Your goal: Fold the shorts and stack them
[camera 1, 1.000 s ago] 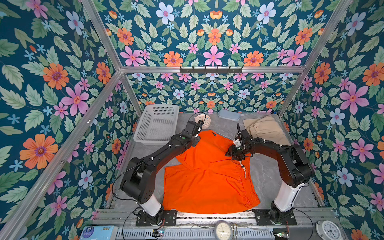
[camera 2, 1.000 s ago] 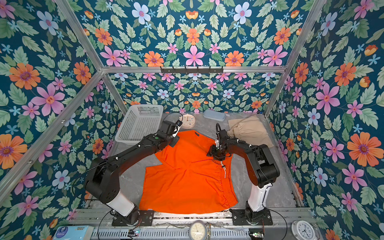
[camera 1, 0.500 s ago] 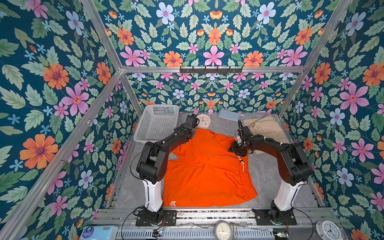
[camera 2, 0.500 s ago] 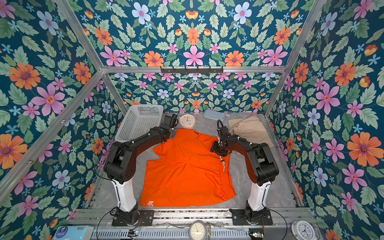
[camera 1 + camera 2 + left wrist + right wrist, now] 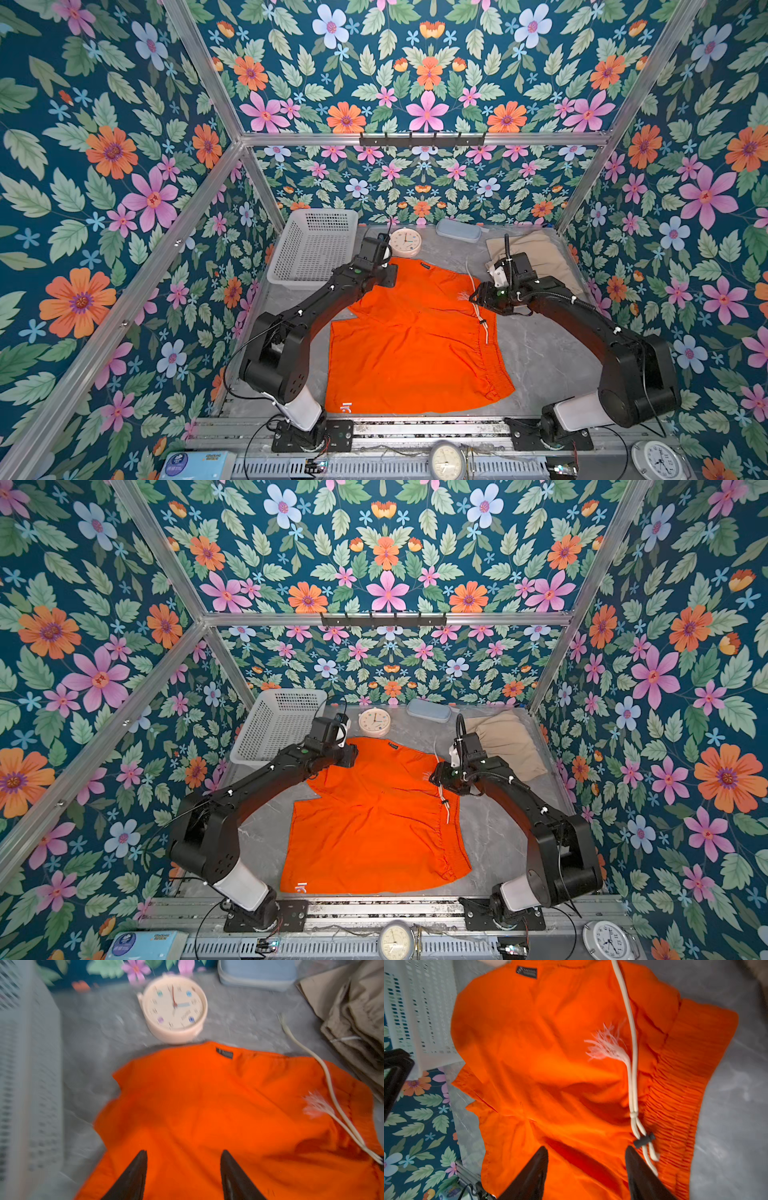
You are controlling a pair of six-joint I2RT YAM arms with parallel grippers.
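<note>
Shorts, orange [image 5: 415, 345].
Left gripper [image 5: 184, 1153]: jaws apart, empty, over the far leg at 11 o'clock of the garment.
Right gripper [image 5: 586, 1148]: jaws apart, empty, over the waistband end at 2 o'clock. The drawstring [image 5: 632, 1076] lies loose just beside one finger.
Change: a second ago the left gripper was closed on the far leg's corner. It has since let go, and the cloth has settled.
Condition: spread flat at the centre of the table [image 5: 548, 357], waistband toward 3 o'clock, legs toward 9, crotch notch showing. Not yet folded.
Shorts, beige [image 5: 536, 253]: folded, at 1 o'clock of the table, near the orange waistband's far end.
Judgement: laying-out looks finished. Remaining steps are to regrip, fold, and stack with the beige.
</note>
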